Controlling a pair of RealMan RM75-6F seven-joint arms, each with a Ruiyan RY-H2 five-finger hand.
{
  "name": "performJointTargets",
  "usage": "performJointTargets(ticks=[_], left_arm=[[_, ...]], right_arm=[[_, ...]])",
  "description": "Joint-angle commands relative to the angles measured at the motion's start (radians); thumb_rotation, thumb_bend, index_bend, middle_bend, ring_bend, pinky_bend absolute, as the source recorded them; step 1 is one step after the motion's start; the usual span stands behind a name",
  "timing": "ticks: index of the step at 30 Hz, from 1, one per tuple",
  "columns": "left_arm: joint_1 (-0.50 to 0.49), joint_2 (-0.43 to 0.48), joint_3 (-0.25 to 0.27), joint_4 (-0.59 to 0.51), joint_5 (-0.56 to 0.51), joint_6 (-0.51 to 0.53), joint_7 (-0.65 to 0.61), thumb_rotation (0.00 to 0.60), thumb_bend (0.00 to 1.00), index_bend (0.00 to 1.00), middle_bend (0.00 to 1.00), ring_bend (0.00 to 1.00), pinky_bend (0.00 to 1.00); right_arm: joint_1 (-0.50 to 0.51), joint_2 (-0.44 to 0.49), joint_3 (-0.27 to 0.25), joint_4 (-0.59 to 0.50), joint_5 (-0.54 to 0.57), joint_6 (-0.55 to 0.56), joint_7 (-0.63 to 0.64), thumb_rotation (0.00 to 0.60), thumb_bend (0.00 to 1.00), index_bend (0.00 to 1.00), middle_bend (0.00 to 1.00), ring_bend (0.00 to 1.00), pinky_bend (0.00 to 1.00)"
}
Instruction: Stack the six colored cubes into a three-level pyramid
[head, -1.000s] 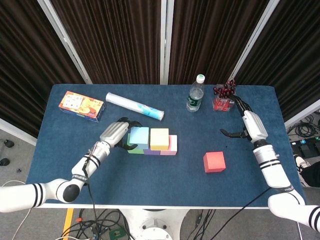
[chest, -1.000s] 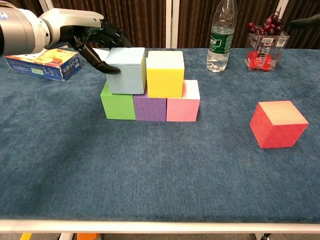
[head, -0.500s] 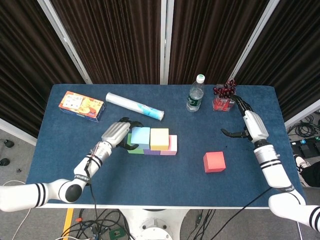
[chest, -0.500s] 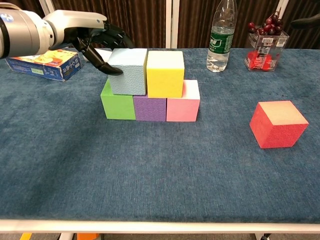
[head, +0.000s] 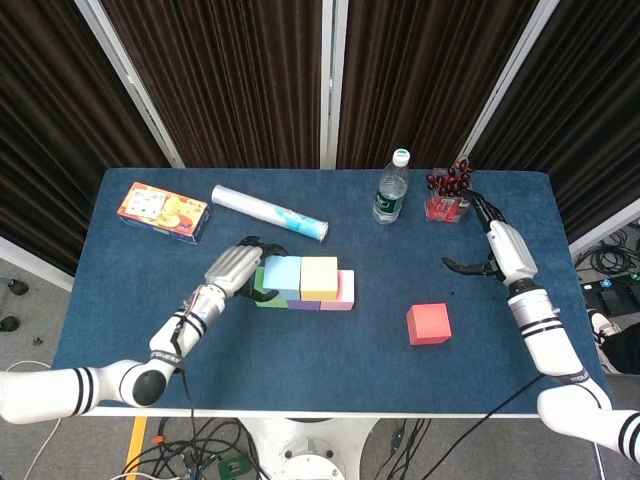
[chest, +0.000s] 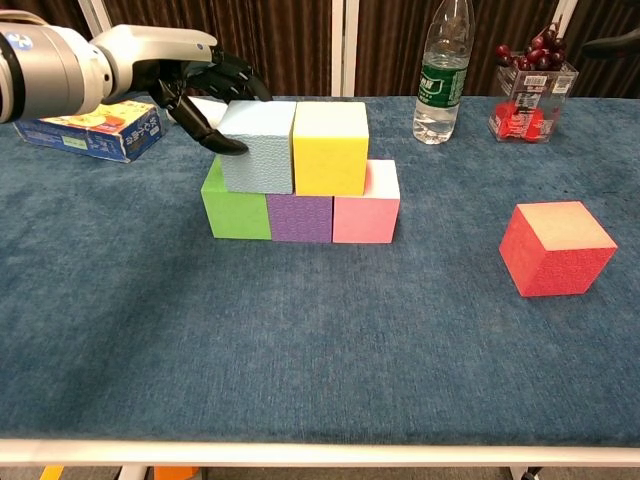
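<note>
Green (chest: 235, 212), purple (chest: 300, 219) and pink (chest: 366, 212) cubes stand in a row on the blue table. A light blue cube (chest: 258, 146) and a yellow cube (chest: 330, 148) sit on top of them, side by side and touching. My left hand (chest: 205, 92) grips the light blue cube (head: 282, 272) at its left side, thumb on the front face and fingers curled behind it. A red cube (chest: 555, 248) lies alone to the right (head: 428, 323). My right hand (head: 495, 248) hovers open at the table's right side, away from every cube.
A water bottle (head: 392, 190) and a clear box of cherries (head: 446, 200) stand at the back right, close to my right hand. A colourful snack box (head: 162, 212) and a rolled tube (head: 268, 213) lie at the back left. The table's front edge (chest: 320, 440) is near.
My left hand has shifted the light blue cube a little to the right, closing the gap to the yellow cube. The right hand and red cube have not moved.
</note>
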Motion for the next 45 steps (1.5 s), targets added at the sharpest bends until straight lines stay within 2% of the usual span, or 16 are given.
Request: performJointTargets(ticks=[1,45], left_arm=[[0.000,0.000,-0.001,-0.002,-0.001,0.003,0.002,0.600,0.28,0.29,0.40,0.19,0.07],[-0.007,-0.007,-0.005,0.008,-0.022,-0.009,0.012,0.600,0.28,0.28,0.40,0.19,0.07]], right_arm=[[0.000,0.000,-0.001,0.000,0.000,0.000,-0.001,0.600,0.10,0.00,0.01,0.00,0.00],[0.002,-0.005,0.000,0.012,0.001,-0.008,0.007,0.600,0.10,0.00,0.01,0.00,0.00]])
